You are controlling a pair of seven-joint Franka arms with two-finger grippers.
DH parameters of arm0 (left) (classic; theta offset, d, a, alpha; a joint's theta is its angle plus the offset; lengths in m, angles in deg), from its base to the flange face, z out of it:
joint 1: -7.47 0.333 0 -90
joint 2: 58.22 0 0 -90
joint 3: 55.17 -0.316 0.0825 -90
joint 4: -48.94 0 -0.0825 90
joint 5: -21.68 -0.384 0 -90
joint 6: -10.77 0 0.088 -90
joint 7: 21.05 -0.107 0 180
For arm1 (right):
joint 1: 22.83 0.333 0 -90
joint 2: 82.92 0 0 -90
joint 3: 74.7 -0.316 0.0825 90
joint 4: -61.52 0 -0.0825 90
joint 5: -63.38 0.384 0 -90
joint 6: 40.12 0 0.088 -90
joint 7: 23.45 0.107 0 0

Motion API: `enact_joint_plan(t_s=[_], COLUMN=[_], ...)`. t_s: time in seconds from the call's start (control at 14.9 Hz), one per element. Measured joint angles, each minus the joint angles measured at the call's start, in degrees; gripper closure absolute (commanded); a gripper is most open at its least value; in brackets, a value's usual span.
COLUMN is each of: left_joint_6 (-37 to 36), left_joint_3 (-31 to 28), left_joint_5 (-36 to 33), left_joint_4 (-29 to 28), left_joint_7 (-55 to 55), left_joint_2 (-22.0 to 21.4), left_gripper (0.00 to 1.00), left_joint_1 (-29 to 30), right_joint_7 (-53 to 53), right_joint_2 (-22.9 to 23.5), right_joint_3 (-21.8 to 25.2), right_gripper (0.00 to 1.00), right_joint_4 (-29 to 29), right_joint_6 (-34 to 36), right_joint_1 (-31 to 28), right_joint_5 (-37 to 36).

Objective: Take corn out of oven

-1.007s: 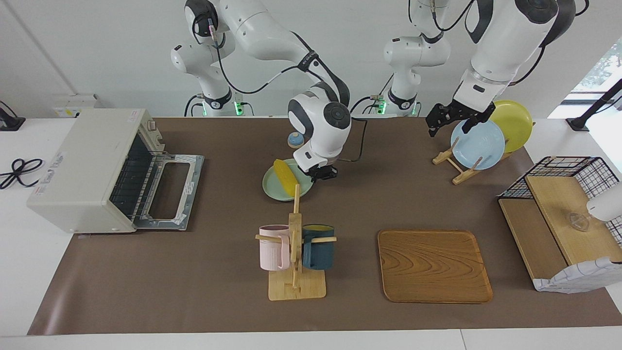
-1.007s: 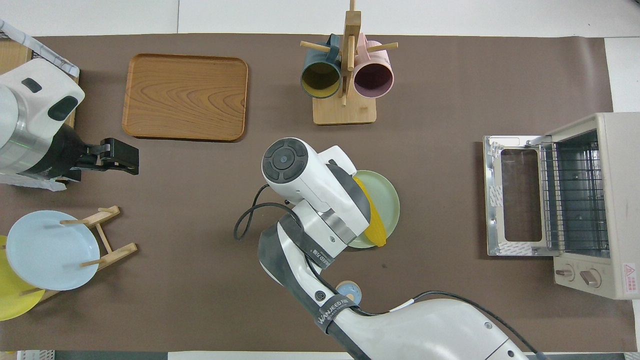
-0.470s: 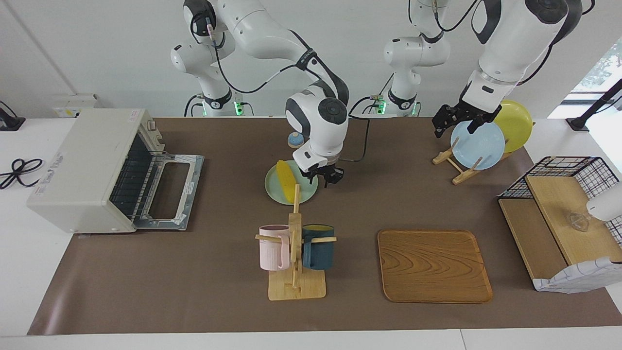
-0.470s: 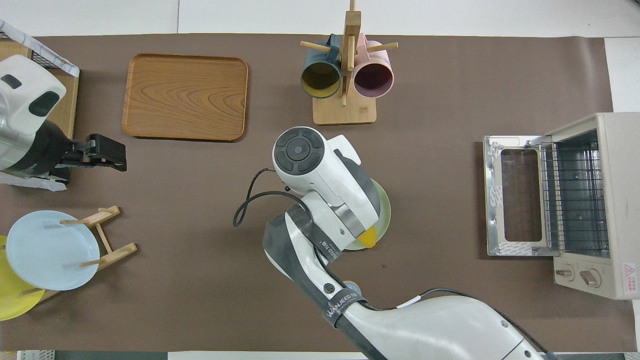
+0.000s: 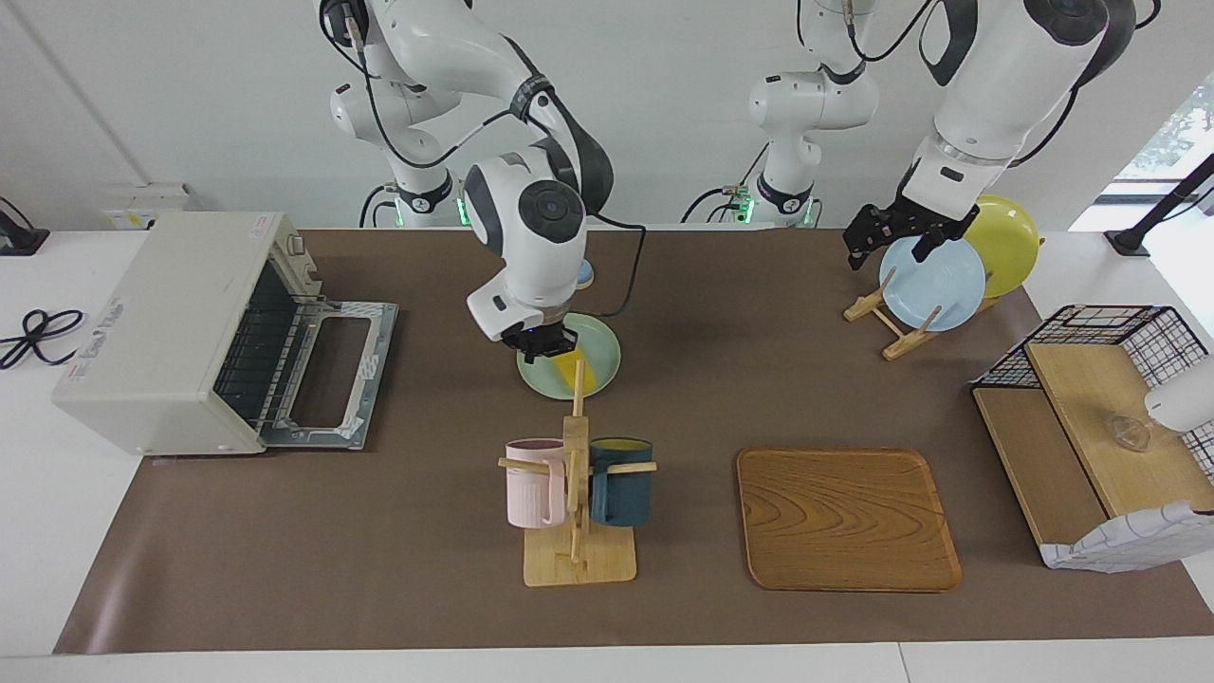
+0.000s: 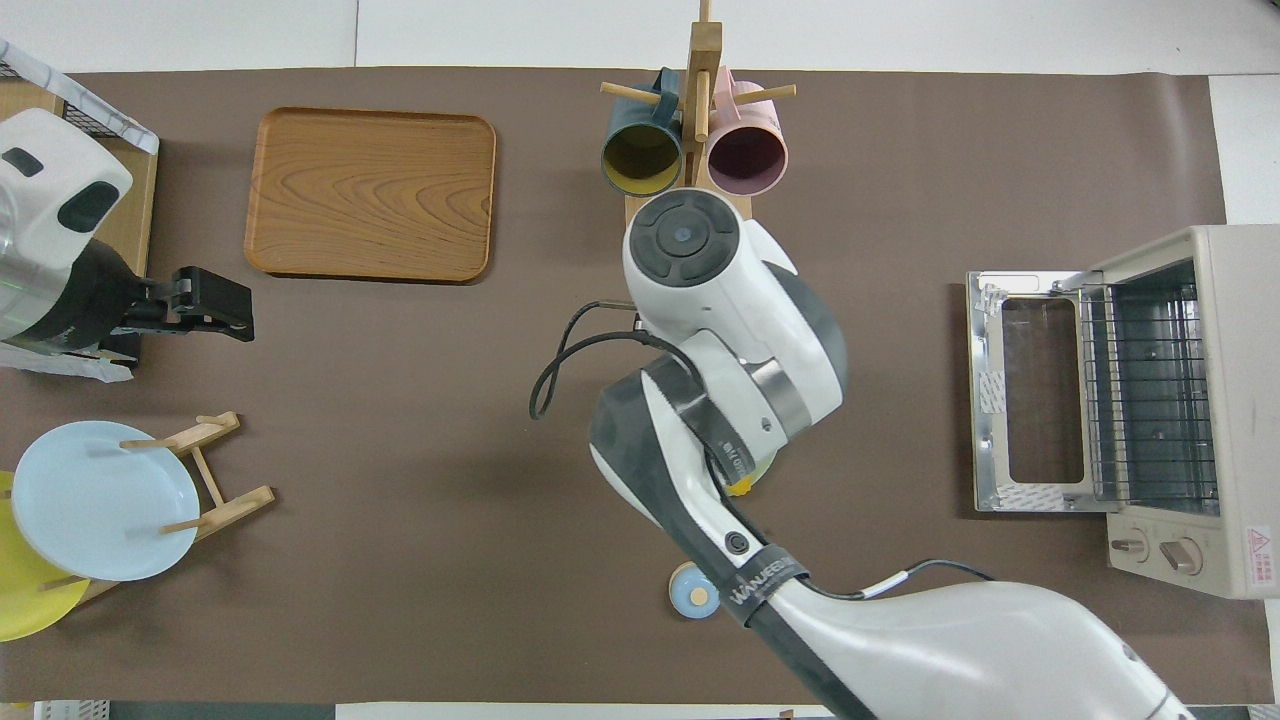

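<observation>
The yellow corn (image 5: 572,372) lies on a pale green plate (image 5: 599,347) in the middle of the table, outside the oven; only its tip shows in the overhead view (image 6: 740,487). The off-white oven (image 5: 161,323) stands at the right arm's end, its door (image 5: 332,375) folded down flat and its wire rack bare (image 6: 1150,390). My right gripper (image 5: 539,345) hangs just over the plate's edge toward the oven, fingers open, holding nothing. My left gripper (image 5: 892,237) waits open between the blue plate (image 5: 931,282) on its wooden rack and the wooden tray.
A mug rack (image 5: 579,493) with a pink and a dark blue mug stands just farther from the robots than the plate. A wooden tray (image 5: 847,517), a yellow plate (image 5: 1010,242), a wire shelf (image 5: 1100,427) and a small blue knob (image 6: 692,590) are also here.
My right gripper has swung from the plate's left-arm side across the corn to its oven side, and the arm has risen. The corn stays on the plate. The left gripper barely moved.
</observation>
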Motion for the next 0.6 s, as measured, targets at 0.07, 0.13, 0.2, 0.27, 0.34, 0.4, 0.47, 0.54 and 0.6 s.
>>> enact_joint_plan(t_s=[0.07,0.13,0.2,0.27,0.34,0.4,0.47,0.54,0.6], left_joint_6=[0.2,0.4,0.6,1.2,2.1,3.1,4.2,5.4,6.3], left_joint_3=[0.2,0.4,0.6,0.8,1.0,1.1,1.2,1.3,1.4], left_joint_5=[0.0,0.0,0.0,0.0,0.2,0.5,0.6,0.6,0.8], left_joint_4=[-0.1,-0.2,-0.4,-0.9,-1.4,-2.1,-2.9,-3.7,-4.4], left_joint_7=[0.0,0.0,0.4,1.7,3.3,5.1,7.4,9.9,11.9], left_joint_2=[0.0,0.0,0.0,0.1,0.1,0.2,0.4,0.5,0.7], left_gripper=[0.0,0.0,0.0,0.0,0.0,0.0,0.0,0.0,0.0], left_joint_1=[0.0,-0.2,-0.9,-1.9,-3.1,-4.7,-6.3,-8.0,-9.6], right_joint_7=[-1.4,-2.9,-4.4,-5.6,-6.7,-7.3,-7.6,-7.6,-7.6], right_joint_2=[-1.0,-1.7,-2.4,-2.9,-3.5,-4.1,-4.7,-5.4,-5.9], right_joint_3=[0.0,0.0,0.0,0.1,0.1,0.1,0.1,0.1,0.1], right_gripper=[1.0,1.0,1.0,1.0,1.0,1.0,1.0,1.0,1.0], right_joint_4=[2.6,5.3,7.8,10.3,12.8,15.4,18.0,20.5,22.7], right_joint_6=[-0.1,-0.7,-1.9,-3.5,-5.5,-7.8,-9.9,-11.8,-13.3], right_joint_1=[-1.1,-2.4,-4.0,-5.7,-7.3,-8.6,-9.6,-10.4,-11.3], right_joint_5=[-1.3,-2.5,-3.1,-3.4,-3.5,-4.0,-5.2,-6.9,-8.1])
